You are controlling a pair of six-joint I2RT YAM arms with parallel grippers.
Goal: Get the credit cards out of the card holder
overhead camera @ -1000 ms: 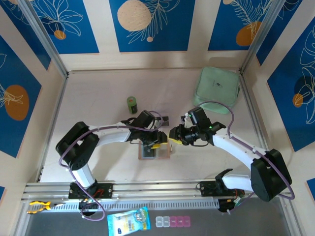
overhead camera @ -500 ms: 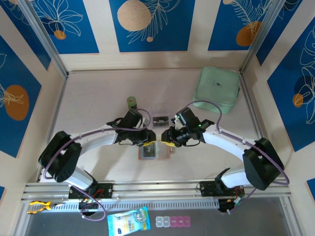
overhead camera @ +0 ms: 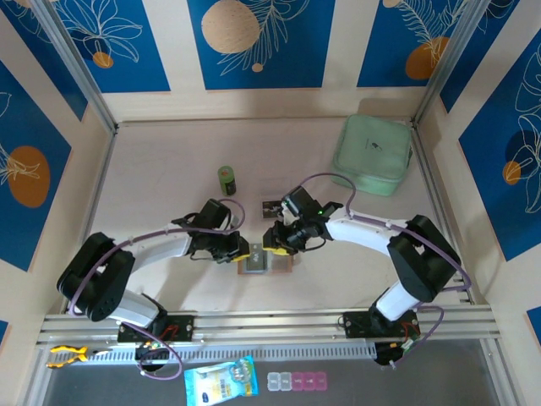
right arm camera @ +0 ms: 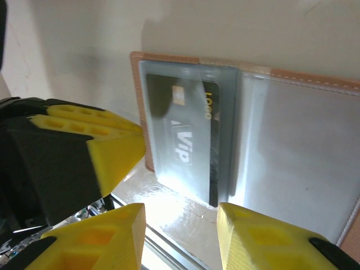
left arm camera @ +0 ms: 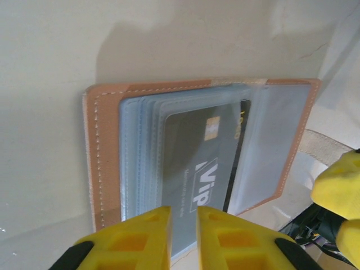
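The card holder (overhead camera: pixel 277 265) lies open on the table, with a tan leather rim (left arm camera: pixel 102 163) and clear grey pockets (right arm camera: pixel 298 146). A dark card with white "Vip" print (left arm camera: pixel 203 169) sits in the front pocket, its long right edge uncovered. My left gripper (overhead camera: pixel 246 252) is at the holder's left edge, its yellow jaws (left arm camera: pixel 184 228) almost together over the card's near edge, pinching nothing I can see. My right gripper (overhead camera: pixel 273 243) stands open (right arm camera: pixel 180 228) just short of the card's uncovered edge. Other credit cards are hidden.
A mint-green case (overhead camera: pixel 372 154) lies at the back right. A small green bottle (overhead camera: pixel 226 179) and a little clear box (overhead camera: pixel 275 208) stand behind the holder. My right gripper's yellow finger (left arm camera: pixel 340 188) pokes in close beside the holder.
Both grippers have moved left and closed in on the holder. The left jaws have narrowed from wide apart to nearly together. The right jaws keep the same width.
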